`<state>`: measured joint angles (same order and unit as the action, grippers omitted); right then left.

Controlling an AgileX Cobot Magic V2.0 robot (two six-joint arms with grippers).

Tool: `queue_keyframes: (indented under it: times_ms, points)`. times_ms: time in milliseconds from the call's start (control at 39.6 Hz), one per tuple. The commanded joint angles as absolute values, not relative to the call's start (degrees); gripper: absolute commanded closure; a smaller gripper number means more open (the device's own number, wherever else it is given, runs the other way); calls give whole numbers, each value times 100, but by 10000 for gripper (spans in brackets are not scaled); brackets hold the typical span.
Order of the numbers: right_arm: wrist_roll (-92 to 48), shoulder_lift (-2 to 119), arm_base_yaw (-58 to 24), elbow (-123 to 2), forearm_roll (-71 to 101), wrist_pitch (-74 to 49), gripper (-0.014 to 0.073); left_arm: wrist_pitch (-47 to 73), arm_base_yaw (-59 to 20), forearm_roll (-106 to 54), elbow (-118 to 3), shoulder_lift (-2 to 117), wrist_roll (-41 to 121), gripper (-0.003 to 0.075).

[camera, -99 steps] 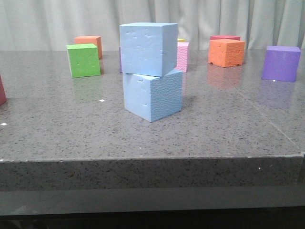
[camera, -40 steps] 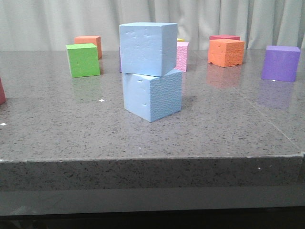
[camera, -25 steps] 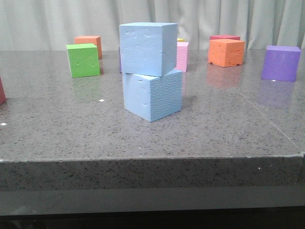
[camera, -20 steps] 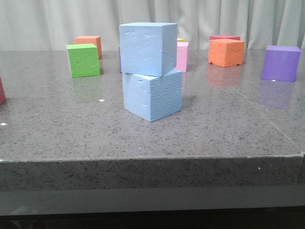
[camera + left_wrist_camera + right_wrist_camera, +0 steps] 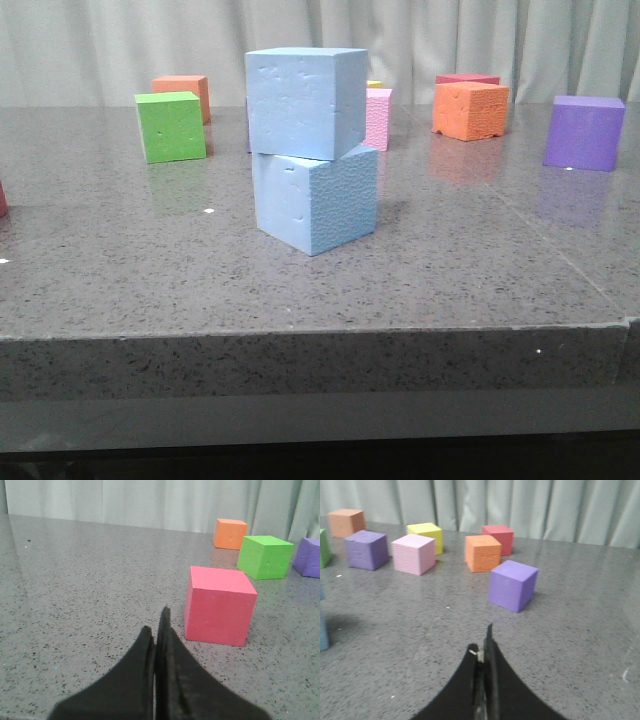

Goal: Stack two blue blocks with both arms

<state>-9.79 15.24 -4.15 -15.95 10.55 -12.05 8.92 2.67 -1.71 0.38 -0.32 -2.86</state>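
Front view shows neither arm over the worktop [image 5: 300,290]. Each wrist view shows its own gripper pulled clear of the stack, which fits a stack meant to stand on its own. The left gripper [image 5: 159,630] has its fingers pressed together with nothing between them, low over bare stone, with a red cube [image 5: 218,605] just ahead and to one side of it. The right gripper [image 5: 484,647] is likewise closed and empty, pointing toward a purple cube [image 5: 513,585] that sits well ahead.

Near the middle of the worktop stand the task's two pieces. The lower blue block [image 5: 314,200] rests on the stone, turned so that a corner faces the camera. The upper blue block [image 5: 303,101] sits on top of it, twisted a little differently and shifted slightly left, so its left side overhangs a touch while most of its base is carried. Judged from this, the stacking looks done, and the offset seems small enough for pebbly foam to stay put.

Farther back are a green cube [image 5: 171,126] at far left with an orange cube [image 5: 183,95] behind it, a pink cube [image 5: 378,118] behind the stack, and another orange cube [image 5: 470,109] to the right.
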Motion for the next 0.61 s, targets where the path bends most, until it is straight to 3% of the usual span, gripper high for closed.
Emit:
queue_keyframes:
  times_ms: [0, 581]
  points:
    - [-172, 1572, -427, -1477, 345, -254, 662, 452, 233, -212, 52, -130, -289, 741]
    - [-192, -76, 75, 119, 456, -708, 662, 452, 233, -212, 52, -130, -289, 741]
